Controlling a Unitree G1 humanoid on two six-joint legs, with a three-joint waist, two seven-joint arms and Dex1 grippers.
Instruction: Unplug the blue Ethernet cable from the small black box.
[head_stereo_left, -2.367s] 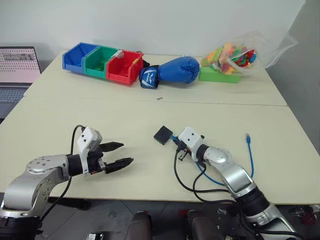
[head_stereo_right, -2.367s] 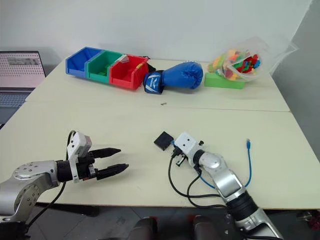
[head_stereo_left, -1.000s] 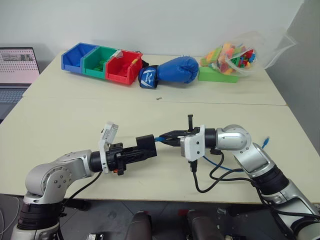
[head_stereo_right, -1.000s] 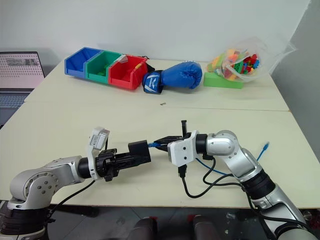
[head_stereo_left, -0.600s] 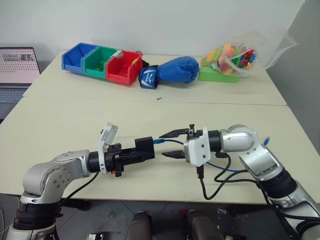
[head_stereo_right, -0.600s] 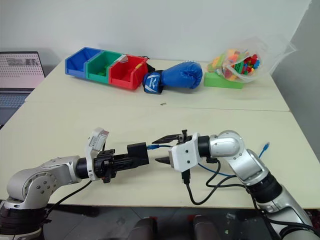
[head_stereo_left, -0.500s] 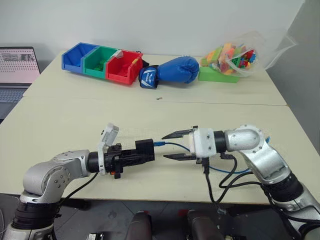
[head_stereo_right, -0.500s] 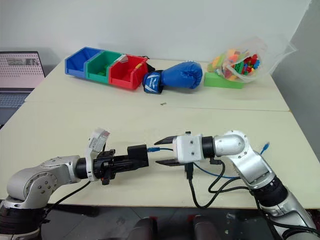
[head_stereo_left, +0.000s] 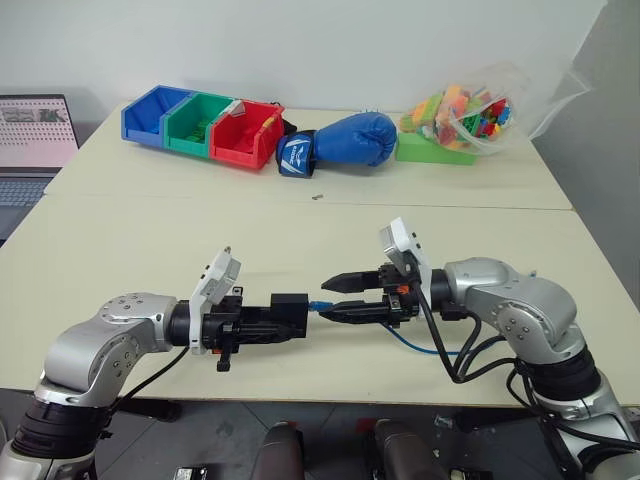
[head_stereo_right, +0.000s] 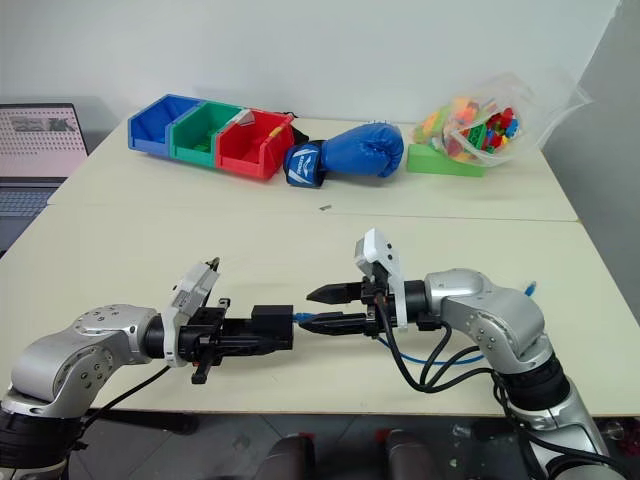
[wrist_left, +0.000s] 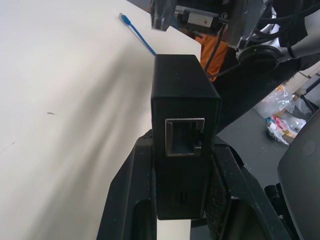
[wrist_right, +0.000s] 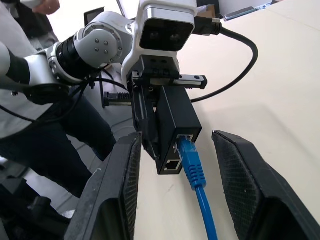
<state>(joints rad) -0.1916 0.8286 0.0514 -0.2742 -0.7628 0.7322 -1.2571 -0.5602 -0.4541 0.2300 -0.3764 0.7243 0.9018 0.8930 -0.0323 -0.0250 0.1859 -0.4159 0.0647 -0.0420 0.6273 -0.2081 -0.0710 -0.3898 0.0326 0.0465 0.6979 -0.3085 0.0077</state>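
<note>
small black box (head_stereo_left: 289, 313): matte, squarish, with two sockets on the face we see from the right wrist; held above the near edge of the tabletop (head_stereo_left: 150, 240), between the two arms, clamped in the closed fingers of the left gripper (head_stereo_left: 285, 323).

blue ethernet cable (wrist_right: 194, 170): thin, bright blue. we see its plug seated in one socket of the box, the cord running back between the right fingers (wrist_right: 247, 185) and looping under the right forearm; its far plug (wrist_left: 123, 18) lies on the tabletop, as we note from the left wrist.

left arm: bent at the elbow, forearm level, pointing toward the right arm, box socket-face outward.

right gripper (head_stereo_left: 345, 297): level, pointing at the box, fingers apart one above the other, straddling the cable just behind the plug without pinching it; tips just short of the box.

against the frame a second ago: we record that the right fingers, then wider apart, have drawn closer together; the right wrist has rolled, its white camera block now leaning to the far side instead of facing up. the box stays in the left grip.

other stock, far side of tabletop: blue, green and red bins (head_stereo_left: 200, 123); blue boxing glove (head_stereo_left: 340, 139); clear bag of coloured toys (head_stereo_left: 470, 108); laptop (head_stereo_left: 35, 130) at the left edge.
</note>
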